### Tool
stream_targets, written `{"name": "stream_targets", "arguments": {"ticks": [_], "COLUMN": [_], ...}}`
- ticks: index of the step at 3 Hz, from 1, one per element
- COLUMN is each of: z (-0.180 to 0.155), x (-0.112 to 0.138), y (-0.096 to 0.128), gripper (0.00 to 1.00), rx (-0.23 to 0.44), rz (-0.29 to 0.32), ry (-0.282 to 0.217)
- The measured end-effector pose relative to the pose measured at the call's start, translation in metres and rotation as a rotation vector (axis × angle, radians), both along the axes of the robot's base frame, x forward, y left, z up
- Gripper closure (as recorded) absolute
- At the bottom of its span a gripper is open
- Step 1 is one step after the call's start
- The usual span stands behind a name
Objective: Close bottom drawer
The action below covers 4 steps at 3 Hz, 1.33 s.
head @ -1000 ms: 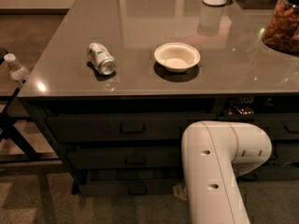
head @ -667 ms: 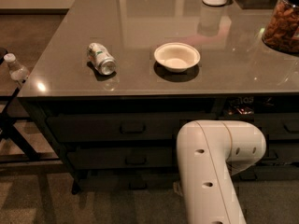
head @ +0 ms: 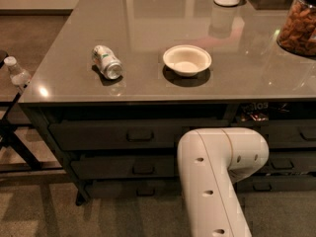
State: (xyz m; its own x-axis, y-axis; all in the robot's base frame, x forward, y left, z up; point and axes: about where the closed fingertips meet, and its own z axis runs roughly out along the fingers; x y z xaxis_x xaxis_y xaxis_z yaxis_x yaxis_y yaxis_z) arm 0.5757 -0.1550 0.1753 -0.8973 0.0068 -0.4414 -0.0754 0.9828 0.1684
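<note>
Pushing step: wide dark bottom drawer [head: 118, 188] sits lowest under grey table [head: 148, 14]; hand out of sight behind white arm [head: 217, 172], grip cannot tell. Next likely: keep pushing front inward.

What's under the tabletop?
Three wide drawers, bottom drawer lowest, plus a narrower stack at right. The arm covers where they meet; the end effector is not in view.

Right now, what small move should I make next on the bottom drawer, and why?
Probably another short, slow push forward on the bottom drawer front, near its handle. The gripper is out of view, likely behind the white arm, which covers the drawer's right part, so contact cannot be seen.
</note>
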Motion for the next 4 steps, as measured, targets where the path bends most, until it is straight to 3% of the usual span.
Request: {"name": "stream_targets", "arguments": {"ticks": [1,2,3,4], "z": [0.0,0.004,0.027,0.053], "x": [0.0,-0.02,-0.051,-0.102], "y": [0.0,-0.035,-0.109,-0.203], "gripper": [1.0,1.0,1.0,1.0], "rx": [0.0,-0.026,-0.112,-0.238], "rz": [0.0,-0.074,-0.233,-0.438], "ry": [0.0,0.058,0.105,0.162]}}
